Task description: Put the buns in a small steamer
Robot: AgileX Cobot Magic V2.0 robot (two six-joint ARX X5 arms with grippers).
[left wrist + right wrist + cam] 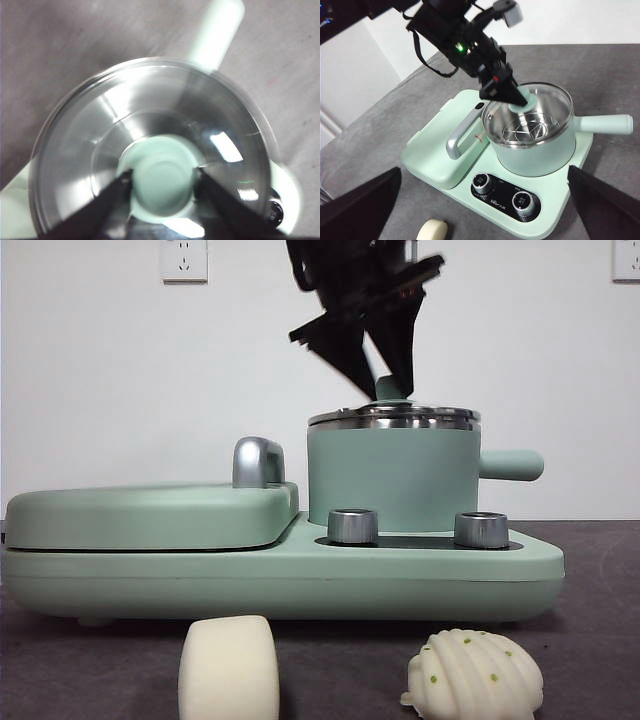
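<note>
— Where are the buns?
— The smooth bun [228,668] and the ridged, green-specked bun [475,676] lie apart on the surface, before the appliance.
— The small steamer [393,478]?
— Upright, its glass lid [530,117] on.

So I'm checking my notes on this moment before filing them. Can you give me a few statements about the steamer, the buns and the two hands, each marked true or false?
1. The glass lid sits on the small steamer. True.
2. The left hand has its jaws on either side of the green lid knob. True.
3. Both buns are already inside the steamer. False: the smooth bun and the ridged bun lie on the table in front of the appliance.
4. The right hand holds the smooth bun. False: it is open and empty, above the table.
5. The steamer's side handle is chrome. False: it is green.
</note>
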